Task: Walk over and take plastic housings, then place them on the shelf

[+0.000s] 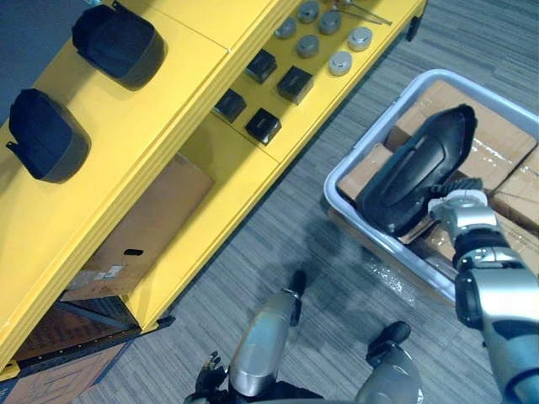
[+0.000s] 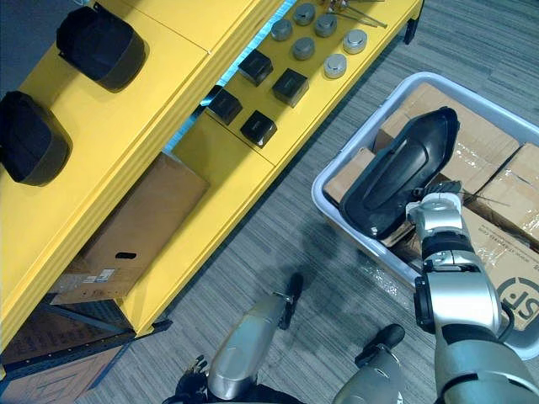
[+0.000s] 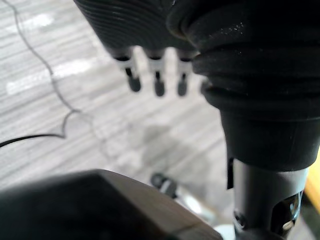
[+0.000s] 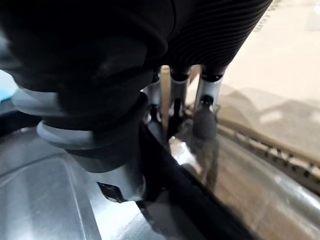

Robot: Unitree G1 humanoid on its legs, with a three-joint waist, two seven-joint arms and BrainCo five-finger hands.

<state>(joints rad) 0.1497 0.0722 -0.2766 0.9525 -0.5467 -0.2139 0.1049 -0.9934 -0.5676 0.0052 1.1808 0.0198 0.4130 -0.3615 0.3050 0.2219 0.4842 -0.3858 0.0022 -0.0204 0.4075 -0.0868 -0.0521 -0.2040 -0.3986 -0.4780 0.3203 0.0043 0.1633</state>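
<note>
We see the right hand (image 1: 456, 209) raised over the grey bin (image 1: 330, 187) on the robot's right side. Its fingers (image 4: 204, 120) are curled over the lower edge of a housing (image 1: 419, 168), with the thumb against the same edge, and the grip is closing on that part. This housing is a long black plastic shell. It is tilted, with its upper end pointing away from the robot, and it rests on the cardboard boxes (image 1: 497, 135) packed in the bin.

The left hand (image 1: 209, 374) hangs low beside the robot over the grey carpet floor (image 1: 278, 252). Its fingers (image 3: 157, 85) are straight and relaxed and hold nothing.

The yellow shelf (image 1: 168, 118) runs along the robot's left. We note two housings on its upper level, the far housing (image 1: 118, 42) and the near housing (image 1: 46, 135), well apart from each other. The lower level carries small black boxes (image 1: 295, 82) and, beyond them, silver discs (image 1: 340, 61). A brown carton (image 1: 143, 227) sits beneath the shelf
</note>
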